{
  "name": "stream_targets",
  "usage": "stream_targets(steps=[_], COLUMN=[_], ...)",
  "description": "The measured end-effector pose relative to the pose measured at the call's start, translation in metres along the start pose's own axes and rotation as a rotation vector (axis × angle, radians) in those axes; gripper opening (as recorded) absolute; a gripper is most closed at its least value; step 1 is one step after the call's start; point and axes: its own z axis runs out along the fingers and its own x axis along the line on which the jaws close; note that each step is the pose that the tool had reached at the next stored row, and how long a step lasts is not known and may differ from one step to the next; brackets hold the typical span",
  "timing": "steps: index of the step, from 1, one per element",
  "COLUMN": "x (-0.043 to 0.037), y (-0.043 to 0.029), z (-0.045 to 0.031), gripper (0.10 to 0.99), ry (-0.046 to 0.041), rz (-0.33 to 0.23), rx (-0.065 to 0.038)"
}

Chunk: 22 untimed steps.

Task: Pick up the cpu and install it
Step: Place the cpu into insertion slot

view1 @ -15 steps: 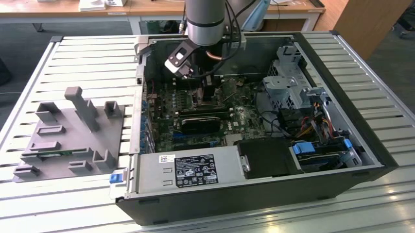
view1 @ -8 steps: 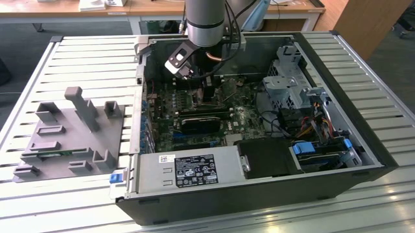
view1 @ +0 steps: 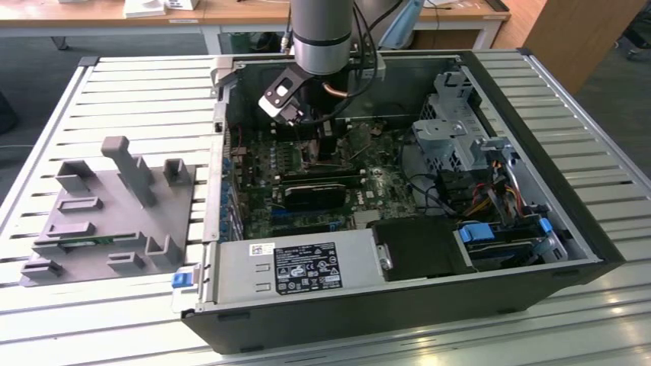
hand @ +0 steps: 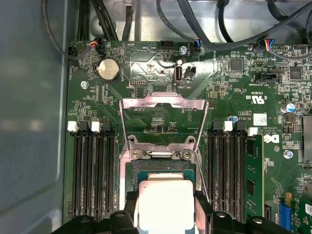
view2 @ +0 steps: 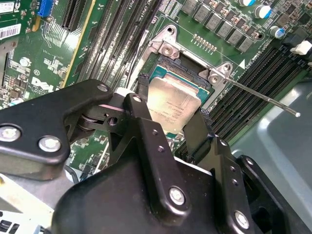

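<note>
Second wrist view: two jaws clamp one cpu (view2: 173, 103) over one open socket (view2: 181, 77).

I see a green motherboard (hand: 234, 97) beneath the fingers (hand: 202, 208), with rows of long black memory slots (hand: 92, 170) flanking them. Just beyond them a silver hinged metal frame (hand: 163, 101) stands open, and a round silver coin battery (hand: 108, 69) lies farther past it. A grey plastic fixture block (view1: 107, 206) sits well apart on the slatted metal table (view1: 569, 84).
</note>
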Motion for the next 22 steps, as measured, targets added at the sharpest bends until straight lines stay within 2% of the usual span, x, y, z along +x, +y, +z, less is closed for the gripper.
stream_targets(steps=[13, 22], x=[0.0008, 0.0036], y=[-0.0002, -0.0005], z=[0.0036, 0.0099], gripper=[0.541, 0.541], ry=[-0.0001, -0.0019], rz=[0.0, 0.012], rx=[0.0, 0.0])
